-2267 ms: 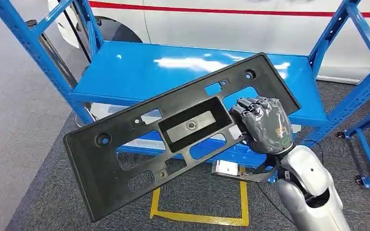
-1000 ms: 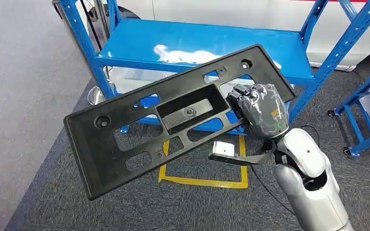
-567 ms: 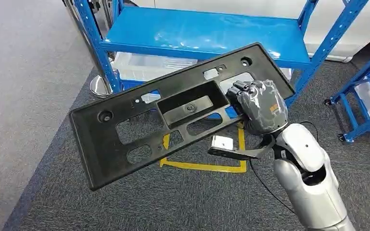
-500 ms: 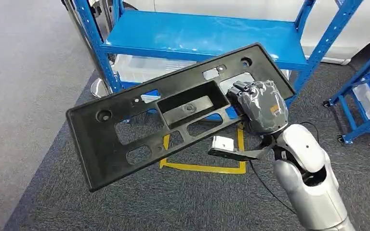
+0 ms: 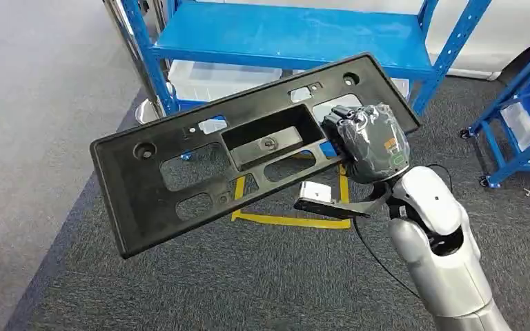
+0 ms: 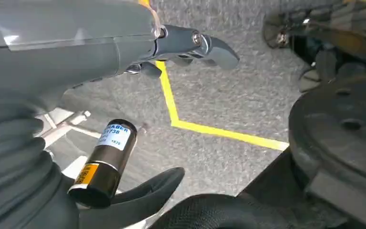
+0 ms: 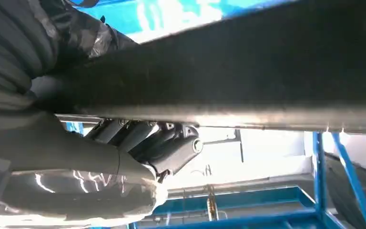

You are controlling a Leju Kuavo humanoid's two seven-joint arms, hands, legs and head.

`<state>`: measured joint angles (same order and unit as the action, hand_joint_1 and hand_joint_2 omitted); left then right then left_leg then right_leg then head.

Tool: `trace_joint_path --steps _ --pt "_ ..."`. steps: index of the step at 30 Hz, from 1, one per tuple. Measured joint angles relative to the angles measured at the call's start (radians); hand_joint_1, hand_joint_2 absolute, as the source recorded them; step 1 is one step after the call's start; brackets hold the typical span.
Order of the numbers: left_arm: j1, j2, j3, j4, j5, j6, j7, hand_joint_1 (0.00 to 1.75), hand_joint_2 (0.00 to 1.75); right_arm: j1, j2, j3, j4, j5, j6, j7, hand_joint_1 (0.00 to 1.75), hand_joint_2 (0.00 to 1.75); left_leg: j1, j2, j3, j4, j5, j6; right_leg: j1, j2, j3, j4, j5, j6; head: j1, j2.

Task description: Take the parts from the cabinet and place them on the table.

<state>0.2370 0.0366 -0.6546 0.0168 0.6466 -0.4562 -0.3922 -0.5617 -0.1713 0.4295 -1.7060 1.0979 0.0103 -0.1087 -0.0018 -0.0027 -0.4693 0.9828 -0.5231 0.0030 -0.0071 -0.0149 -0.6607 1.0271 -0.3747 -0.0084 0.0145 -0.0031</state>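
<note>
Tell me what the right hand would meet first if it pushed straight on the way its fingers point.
Likely the blue shelf rack: the right hand, gripping the black panel, points up toward it. Depth is unclear.

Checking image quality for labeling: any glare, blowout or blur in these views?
Head view: sharp, with soft glare on the blue metal shelf. Right wrist view: long black plastic panel is close and blurred, and the background behind the right hand is blown out white. Left wrist view: near parts soft, the floor's yellow tape line clear.
</note>
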Motion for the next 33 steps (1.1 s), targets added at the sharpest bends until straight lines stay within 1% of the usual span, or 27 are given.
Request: trace_joint_path --steps 1,2,4,5,6,7,8,9,10,11,12,13,15,17,18,19,21,22,23,24,25,26,27,28,31,32,33 --pt "0.001 0.002 0.001 0.000 0.000 0.000 0.002 0.00 1.75 0.000 0.000 0.000 0.000 0.000 0.000 0.000 1.75 1.75 0.002 0.001 -0.007 -0.008 0.013 0.010 0.003 0.002 -0.002 -0.006 0.010 0.006 0.002 0.000" --pt "0.000 0.002 0.001 0.000 -0.002 0.000 0.003 0.00 1.75 0.000 0.000 0.000 0.003 0.000 0.000 0.000 1.75 1.75 0.013 0.010 -0.010 -0.018 0.028 0.018 0.001 0.009 -0.011 0.005 -0.010 0.011 0.001 0.000" --pt "-0.002 0.002 0.005 0.000 -0.004 0.000 0.003 0.00 1.75 -0.005 0.000 0.000 0.007 0.000 0.002 0.000 1.75 1.75 0.013 0.011 -0.038 -0.020 0.048 0.036 0.000 0.013 -0.046 0.103 -0.127 0.018 0.003 0.000" --pt "-0.002 0.002 0.006 0.000 -0.005 0.000 0.003 0.00 1.75 -0.005 0.000 0.000 0.009 -0.002 0.003 0.002 1.75 1.75 0.012 0.011 -0.051 -0.019 0.059 0.037 -0.002 0.013 -0.065 0.181 -0.179 0.022 0.004 0.000" --pt "-0.002 0.003 0.007 0.000 -0.007 0.000 0.003 0.00 1.75 -0.005 0.000 0.000 0.011 -0.003 0.005 0.004 1.75 1.75 0.012 0.012 -0.063 -0.018 0.067 0.036 -0.004 0.013 -0.080 0.248 -0.205 0.024 0.004 0.000" --pt "-0.003 0.003 0.008 0.000 -0.008 -0.001 0.004 0.00 1.75 -0.005 0.000 0.000 0.013 -0.005 0.008 0.005 1.75 1.75 0.012 0.016 -0.076 -0.015 0.076 0.035 -0.005 0.013 -0.086 0.296 -0.198 0.027 0.004 0.000" --pt "-0.003 0.003 0.012 0.000 -0.009 -0.001 0.005 0.00 1.75 -0.005 0.000 0.000 0.016 -0.009 0.013 0.006 1.75 1.75 0.012 0.023 -0.088 -0.012 0.082 0.033 -0.007 0.012 -0.073 0.303 -0.168 0.029 0.004 0.000" --pt "-0.003 0.003 0.015 0.000 -0.011 -0.001 0.005 0.00 1.75 -0.006 0.000 0.000 0.018 -0.014 0.019 0.009 1.75 1.75 0.013 0.026 -0.099 -0.006 0.087 0.031 -0.009 0.011 -0.038 0.264 -0.130 0.030 0.004 0.000" --pt "-0.003 0.003 0.018 0.000 -0.012 -0.001 0.005 0.00 1.75 -0.007 0.000 0.000 0.019 -0.016 0.021 0.012 1.75 1.75 0.014 0.031 -0.108 0.000 0.089 0.028 -0.010 0.004 0.018 0.189 -0.103 0.031 0.004 0.000" --pt "-0.003 0.003 0.021 0.000 -0.015 -0.002 0.005 0.00 1.75 -0.012 0.000 0.000 0.019 -0.018 0.021 0.014 1.75 1.75 0.013 0.036 -0.114 0.012 0.089 0.026 -0.010 -0.024 0.097 0.073 -0.095 0.030 0.004 0.000" --pt "-0.003 0.003 0.023 0.000 -0.015 -0.002 0.005 0.00 1.75 -0.018 0.000 0.000 0.020 -0.019 0.022 0.014 1.75 1.75 0.008 0.041 -0.120 0.017 0.090 0.019 0.000 -0.061 0.135 0.012 -0.136 0.028 0.004 0.000" --pt "-0.002 0.003 0.023 0.000 -0.015 -0.003 0.005 0.00 1.75 -0.023 0.001 0.000 0.020 -0.019 0.022 0.014 1.75 1.75 0.007 0.047 -0.121 0.021 0.091 0.014 0.008 -0.059 0.142 -0.009 -0.141 0.016 0.003 0.000" --pt "-0.002 0.004 0.024 0.000 -0.015 -0.003 0.006 0.00 1.75 -0.025 0.001 -0.001 0.023 -0.020 0.023 0.016 1.75 1.75 0.005 0.066 -0.121 0.022 0.097 0.004 0.006 -0.037 0.131 -0.011 -0.141 0.009 0.003 0.000" --pt "-0.003 0.005 0.025 0.000 -0.015 -0.003 0.006 0.00 1.75 -0.026 0.001 -0.001 0.024 -0.020 0.023 0.016 1.75 1.75 0.007 0.077 -0.126 0.025 0.090 -0.006 -0.002 -0.020 0.128 -0.022 -0.127 -0.012 0.003 0.000" --pt "-0.004 0.005 0.026 0.000 -0.015 -0.004 0.006 0.00 1.75 -0.028 0.001 -0.002 0.024 -0.020 0.023 0.016 1.75 1.75 0.011 0.049 -0.136 0.056 0.056 -0.013 -0.001 -0.013 0.123 -0.023 -0.122 -0.020 0.003 0.000" --pt "-0.004 0.005 0.026 0.000 -0.015 -0.006 0.006 0.00 1.75 -0.030 0.002 -0.001 0.025 -0.020 0.023 0.016 1.75 1.75 0.012 0.027 -0.162 0.124 0.009 -0.016 -0.001 -0.004 0.118 -0.023 -0.118 -0.027 0.002 0.000" --pt "-0.003 0.008 0.026 0.000 -0.018 -0.006 0.006 0.00 1.75 -0.030 0.005 -0.001 0.028 -0.020 0.024 0.016 1.75 1.75 0.013 0.012 -0.226 0.287 -0.070 -0.021 0.003 0.013 0.109 -0.022 -0.111 -0.031 0.002 0.000" --pt "-0.003 0.008 0.027 0.000 -0.019 -0.008 0.006 0.00 1.75 -0.030 0.005 -0.001 0.031 -0.020 0.025 0.016 1.75 1.75 0.013 0.011 -0.248 0.344 -0.083 -0.021 0.005 0.023 0.105 -0.020 -0.109 -0.031 0.002 0.000" --pt "-0.003 0.010 0.029 0.000 -0.021 -0.010 0.006 0.00 1.75 -0.030 0.004 -0.002 0.034 -0.020 0.027 0.016 1.75 1.75 0.013 0.011 -0.245 0.347 -0.070 -0.019 0.006 0.033 0.102 -0.017 -0.108 -0.031 0.002 0.000" --pt "-0.003 0.010 0.030 0.000 -0.022 -0.014 0.006 0.00 1.75 -0.032 0.003 -0.002 0.038 -0.020 0.028 0.016 1.75 1.75 0.013 0.009 -0.219 0.306 -0.036 -0.015 0.007 0.043 0.101 -0.014 -0.108 -0.031 0.002 0.000" --pt "-0.003 0.013 0.031 0.000 -0.024 -0.017 0.006 0.00 1.75 -0.037 0.001 -0.006 0.042 -0.019 0.029 0.017 1.75 1.75 0.012 0.005 -0.172 0.223 0.012 -0.008 0.010 0.055 0.100 -0.010 -0.108 -0.031 0.002 0.000" --pt "-0.003 0.014 0.032 0.000 -0.029 -0.019 0.006 0.00 1.75 -0.046 -0.001 -0.011 0.047 -0.019 0.030 0.017 1.75 1.75 0.010 -0.013 -0.125 0.132 0.054 0.002 0.011 0.067 0.100 -0.006 -0.108 -0.031 0.002 0.000" --pt "-0.002 0.019 0.035 0.000 -0.030 -0.021 0.006 0.00 1.75 -0.054 -0.004 -0.019 0.051 -0.018 0.031 0.019 1.75 1.75 0.012 -0.055 -0.092 0.061 0.057 0.016 0.008 0.075 0.096 -0.005 -0.108 -0.030 0.003 0.000" --pt "0.000 0.023 0.039 0.000 -0.031 -0.023 0.007 0.00 1.75 -0.063 -0.006 -0.027 0.055 -0.018 0.031 0.021 1.75 1.75 0.014 -0.065 -0.073 0.048 0.054 0.014 0.012 0.084 0.091 -0.002 -0.106 -0.025 0.004 0.000" --pt "0.003 0.032 0.045 0.000 -0.033 -0.027 0.008 0.00 1.75 -0.065 -0.013 -0.040 0.066 -0.018 0.031 0.022 1.75 1.75 0.007 -0.042 -0.073 0.030 0.057 0.012 0.000 0.113 0.083 -0.011 -0.093 -0.004 0.001 0.000" --pt "0.001 0.032 0.047 0.000 -0.033 -0.028 0.008 0.00 1.75 -0.066 -0.018 -0.046 0.067 -0.018 0.031 0.022 1.75 1.75 0.018 -0.028 -0.061 -0.006 0.059 0.016 0.010 0.115 0.079 -0.010 -0.093 0.003 0.002 0.000" --pt "-0.003 0.033 0.047 0.000 -0.033 -0.028 0.008 0.00 1.75 -0.067 -0.023 -0.052 0.069 -0.017 0.031 0.022 1.75 1.75 0.021 -0.014 -0.059 -0.013 0.065 0.020 0.007 0.075 0.074 0.002 -0.107 0.006 0.002 0.000"
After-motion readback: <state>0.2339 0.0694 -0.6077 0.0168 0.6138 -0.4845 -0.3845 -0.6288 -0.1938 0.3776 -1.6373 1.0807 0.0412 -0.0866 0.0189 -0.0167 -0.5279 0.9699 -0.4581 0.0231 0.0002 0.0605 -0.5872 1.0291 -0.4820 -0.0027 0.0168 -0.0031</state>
